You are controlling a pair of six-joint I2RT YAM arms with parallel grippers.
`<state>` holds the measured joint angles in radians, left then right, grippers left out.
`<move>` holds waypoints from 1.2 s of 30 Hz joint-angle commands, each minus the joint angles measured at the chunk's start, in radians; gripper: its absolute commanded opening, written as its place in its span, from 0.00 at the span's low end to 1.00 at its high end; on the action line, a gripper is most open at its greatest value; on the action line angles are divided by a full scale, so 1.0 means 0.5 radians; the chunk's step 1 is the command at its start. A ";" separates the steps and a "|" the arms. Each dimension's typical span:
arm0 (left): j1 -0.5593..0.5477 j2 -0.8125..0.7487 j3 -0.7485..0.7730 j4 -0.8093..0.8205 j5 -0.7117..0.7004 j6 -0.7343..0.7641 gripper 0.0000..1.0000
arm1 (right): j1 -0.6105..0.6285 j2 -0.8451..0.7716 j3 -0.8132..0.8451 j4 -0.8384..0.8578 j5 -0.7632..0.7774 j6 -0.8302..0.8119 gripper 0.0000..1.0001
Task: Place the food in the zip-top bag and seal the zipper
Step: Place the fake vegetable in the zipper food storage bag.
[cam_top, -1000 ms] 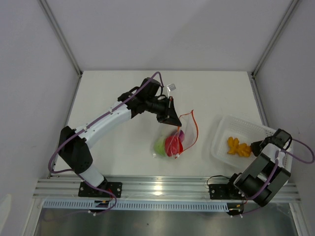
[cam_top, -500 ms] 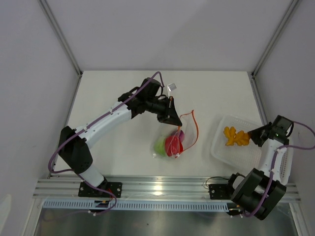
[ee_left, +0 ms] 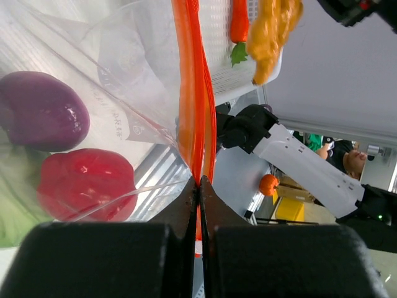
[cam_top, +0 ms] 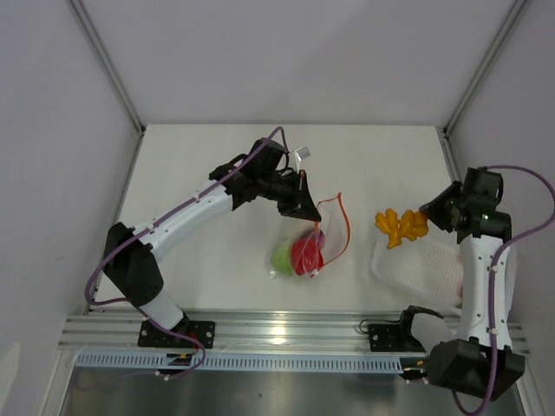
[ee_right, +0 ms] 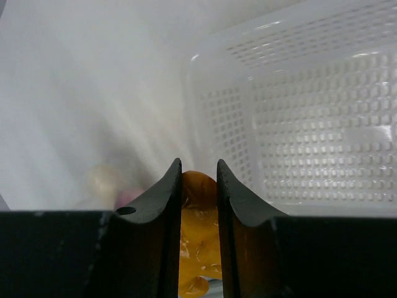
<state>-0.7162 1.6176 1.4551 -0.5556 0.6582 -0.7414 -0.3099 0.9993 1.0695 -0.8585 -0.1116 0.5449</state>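
**Left gripper.** The left gripper is fully closed, its two fingers pinched on the zipper of the zip-top bag. This holds the bag's upper edge above the bench. The zipper strip curves away in a loop to the right, so the mouth stands open (the wrist view shows two red-orange bands running side by side up from the pinch).

**Right gripper.** The right gripper is partly closed, clamped on the orange-yellow lumpy piece. The piece is held in the air over the far left corner of the basket, well apart from the bag.

**Count.**
- Grippers: two.
- Bags: one, clear and crinkly, its lower part resting on the bench.
- Food inside the bag: three pieces visible, touching one another. These are the green round fruit, the red pepper and the pink-purple piece.
- Food in the air: one, the lumpy piece.
- Baskets: one, white and perforated, at the right side of the bench.

**Limits of view.** In the right wrist view only a narrow strip of the held piece shows between the fingers. A pale, blurred shape beyond it cannot be identified. In the left wrist view the green fruit is cut off at the frame edge.
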 commanded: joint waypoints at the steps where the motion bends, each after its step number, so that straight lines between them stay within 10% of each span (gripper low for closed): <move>1: -0.031 -0.045 0.069 0.022 -0.086 0.007 0.00 | 0.324 0.057 0.284 -0.249 0.192 0.051 0.00; 13: -0.086 -0.069 0.078 0.037 -0.141 -0.011 0.01 | 1.211 0.406 0.818 -0.602 0.606 0.318 0.00; 36: -0.148 -0.094 0.115 0.025 -0.169 -0.051 0.01 | 1.902 0.907 1.119 -0.792 1.229 0.922 0.00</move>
<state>-0.7780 1.6123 1.4647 -0.5568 0.5777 -0.7452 0.5854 1.4223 1.5589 -1.2396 0.4259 0.9092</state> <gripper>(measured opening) 0.006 0.252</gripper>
